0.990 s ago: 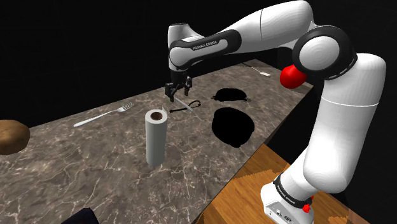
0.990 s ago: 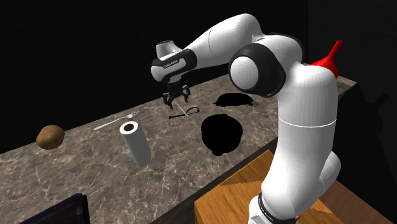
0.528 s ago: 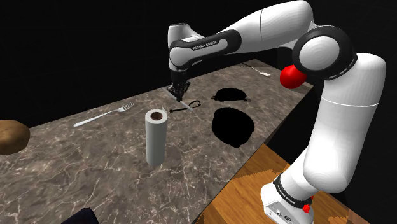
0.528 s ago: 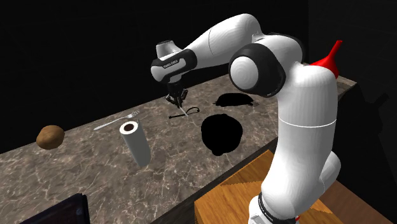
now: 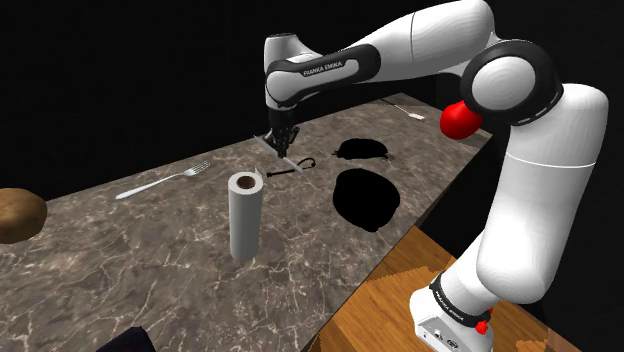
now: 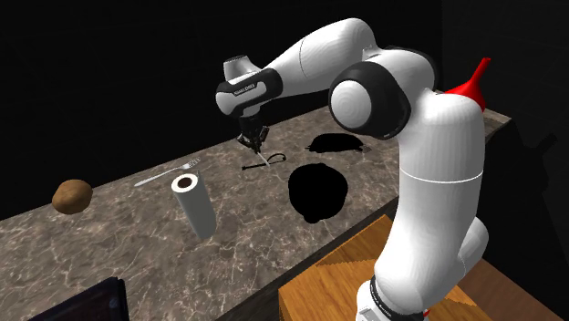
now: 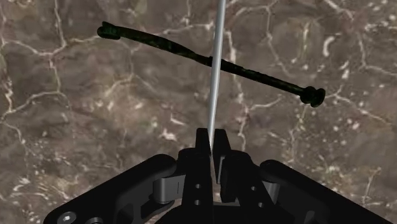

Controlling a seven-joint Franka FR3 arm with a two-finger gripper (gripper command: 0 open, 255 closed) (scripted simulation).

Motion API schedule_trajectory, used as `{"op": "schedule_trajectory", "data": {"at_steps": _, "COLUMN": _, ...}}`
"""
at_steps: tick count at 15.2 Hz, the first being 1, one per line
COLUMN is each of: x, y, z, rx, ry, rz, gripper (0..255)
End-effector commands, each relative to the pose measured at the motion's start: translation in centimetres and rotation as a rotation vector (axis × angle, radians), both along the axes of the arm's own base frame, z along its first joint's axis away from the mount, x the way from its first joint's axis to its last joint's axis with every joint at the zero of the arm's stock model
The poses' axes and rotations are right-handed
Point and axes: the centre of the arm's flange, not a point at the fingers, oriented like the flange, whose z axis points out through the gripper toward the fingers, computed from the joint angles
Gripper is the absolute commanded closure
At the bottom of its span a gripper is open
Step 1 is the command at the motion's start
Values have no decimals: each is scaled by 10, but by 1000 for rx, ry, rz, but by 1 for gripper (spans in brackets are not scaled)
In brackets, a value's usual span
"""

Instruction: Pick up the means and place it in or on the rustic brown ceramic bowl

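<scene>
**Fingers pinched on a silver rod near the table's far edge**

Reading from the shoulder view's left, I see 1 brown lump at the end of the table. Then comes 1 fork toward the far edge, and 1 white upright roll mid-table. Next is my gripper, close to the far edge. Its 2 fingers are closed on the middle of a thin silver rod. In the wrist view that rod crosses a slim dark bar lying on the marble. Further along sits the bowl, drawn flat black, toward the near edge. 1 smaller black shape lies behind it. A red funnel stands beyond the arm.
</scene>
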Motion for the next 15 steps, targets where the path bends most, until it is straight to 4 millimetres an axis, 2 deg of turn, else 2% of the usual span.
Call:
{"op": "schedule_trajectory", "data": {"at_steps": 1, "x": -1, "y": 0, "z": 9, "rx": 0, "ry": 0, "rz": 0, "gripper": 255}}
{"op": "schedule_trajectory", "data": {"at_steps": 15, "x": 0, "y": 0, "z": 83, "rx": 0, "ry": 0, "rz": 0, "gripper": 255}}
